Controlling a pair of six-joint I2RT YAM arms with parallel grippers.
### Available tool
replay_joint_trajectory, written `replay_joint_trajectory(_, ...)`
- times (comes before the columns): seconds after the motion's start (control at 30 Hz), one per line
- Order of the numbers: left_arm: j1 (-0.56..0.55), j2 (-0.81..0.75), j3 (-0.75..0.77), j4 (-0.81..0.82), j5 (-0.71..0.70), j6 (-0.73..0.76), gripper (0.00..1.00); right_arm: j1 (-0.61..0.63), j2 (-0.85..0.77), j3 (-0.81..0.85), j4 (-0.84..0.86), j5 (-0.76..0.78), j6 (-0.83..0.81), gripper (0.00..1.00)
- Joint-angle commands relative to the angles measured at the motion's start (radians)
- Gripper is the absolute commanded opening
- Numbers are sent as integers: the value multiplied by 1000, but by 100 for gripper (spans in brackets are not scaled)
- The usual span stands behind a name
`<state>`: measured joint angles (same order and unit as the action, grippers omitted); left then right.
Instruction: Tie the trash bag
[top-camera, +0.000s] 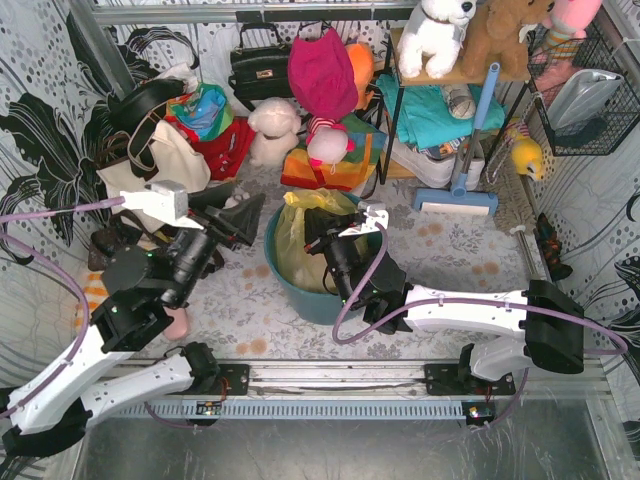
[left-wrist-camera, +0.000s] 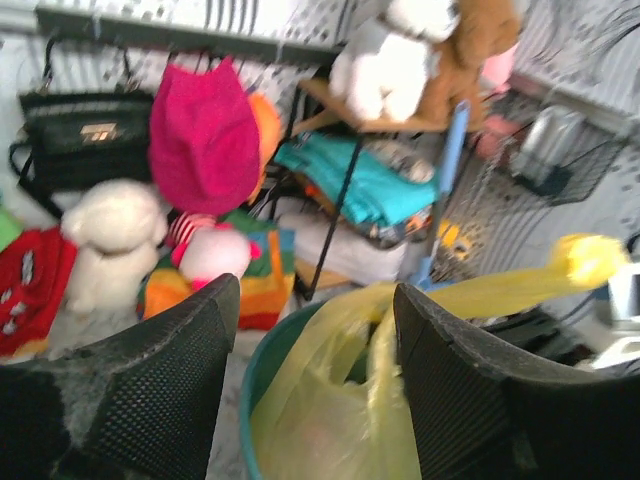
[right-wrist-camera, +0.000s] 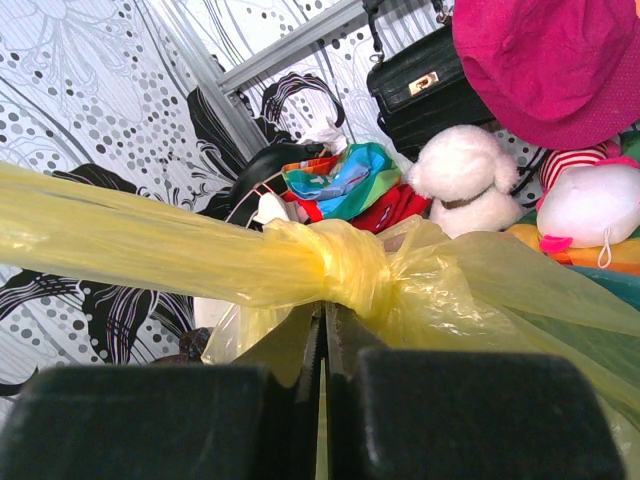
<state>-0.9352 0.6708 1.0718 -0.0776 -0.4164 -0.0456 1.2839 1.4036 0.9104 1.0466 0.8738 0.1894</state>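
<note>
The yellow-green trash bag (top-camera: 297, 240) sits in the round teal bin (top-camera: 300, 296) at the middle of the table. Its top is gathered into a knot (right-wrist-camera: 350, 265), with a twisted tail stretched out to the left in the right wrist view. My right gripper (right-wrist-camera: 323, 315) is shut just under that knot, with thin yellow film pinched between its jaws; from above it (top-camera: 318, 240) hangs over the bin. My left gripper (left-wrist-camera: 315, 290) is open and empty, its fingers (left-wrist-camera: 170, 380) apart with the bag (left-wrist-camera: 330, 420) seen between them; from above it (top-camera: 238, 216) is left of the bin's rim.
Soft toys (top-camera: 272, 130), handbags (top-camera: 258, 62) and a pink hat (top-camera: 322, 72) crowd the back. A black metal shelf (top-camera: 440, 110) and a blue-handled squeegee (top-camera: 462, 185) stand back right. A wire basket (top-camera: 585, 95) hangs on the right wall.
</note>
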Motion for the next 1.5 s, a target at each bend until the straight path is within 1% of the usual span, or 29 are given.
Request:
replay_joint_trajectory(0.0, 9, 33, -54, -55, -116, -38, 72, -5, -26, 6, 14, -10, -20, 0)
replay_joint_trajectory(0.1, 40, 107, -28, -98, -25, -49, 72, -5, -32, 4, 5, -10, -12, 0)
replay_joint_trajectory(0.17, 90, 131, -21, -98, 110, -57, 71, -4, -37, 4, 1, -11, -10, 0)
replay_joint_trajectory(0.2, 128, 137, -20, -92, 175, -62, 70, -4, -39, 4, -2, -12, -10, 0)
replay_joint_trajectory(0.3, 187, 141, -34, -79, 333, -64, 69, -5, -48, 4, -14, -14, -6, 0)
replay_joint_trajectory(0.4, 236, 138, -63, -68, 425, -71, 67, -4, -56, -1, -20, -14, -4, 0)
replay_joint_trajectory(0.5, 308, 131, -100, -44, 520, -90, 64, -5, -62, 0, -27, -13, -2, 0)
replay_joint_trajectory(0.6, 384, 135, -123, -3, 692, -106, 64, -4, -63, 4, -37, -16, 0, 0)
replay_joint_trajectory(0.67, 421, 147, -133, 21, 780, -118, 64, -4, -62, 4, -40, -19, 4, 0)
replay_joint_trajectory(0.77, 460, 176, -139, 52, 873, -132, 63, -5, -59, 5, -43, -24, 7, 0)
replay_joint_trajectory(0.9, 472, 206, -147, 88, 923, -138, 61, -5, -51, 12, -47, -24, 6, 0)
replay_joint_trajectory(0.97, 474, 223, -140, 90, 939, -132, 55, -5, -49, 14, -48, -24, 7, 0)
replay_joint_trajectory(1.2, 475, 245, -102, 33, 974, -100, 14, -4, -38, 16, -37, -12, -2, 0)
replay_joint_trajectory(1.23, 474, 238, -100, 23, 981, -94, 9, -4, -36, 16, -35, -10, -6, 0)
replay_joint_trajectory(1.33, 473, 208, -101, 3, 1010, -93, 6, -5, -30, 12, -26, -3, -10, 0)
replay_joint_trajectory(1.47, 473, 183, -101, -11, 1068, -111, 5, -5, -23, 2, 1, -6, -16, 0)
